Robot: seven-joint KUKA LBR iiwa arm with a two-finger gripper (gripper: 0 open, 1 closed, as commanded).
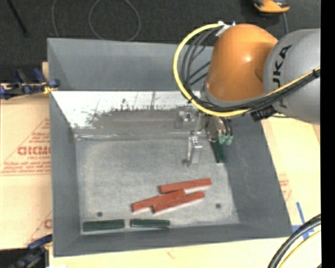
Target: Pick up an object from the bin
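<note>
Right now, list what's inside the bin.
Three red bars lie mid-floor, and two green bars lie along the near wall. The arm covers the right rear corner, so anything there is hidden.

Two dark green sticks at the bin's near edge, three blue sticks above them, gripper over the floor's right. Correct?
No: the three sticks are reddish-brown, not blue. The two dark green sticks do lie at the bin's near edge, with the gripper over the floor's right part, per the camera view.

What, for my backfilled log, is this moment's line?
end effector: upper right of bin | nearest: green stick | red sticks: lower middle | grasp: cannot tell
</note>
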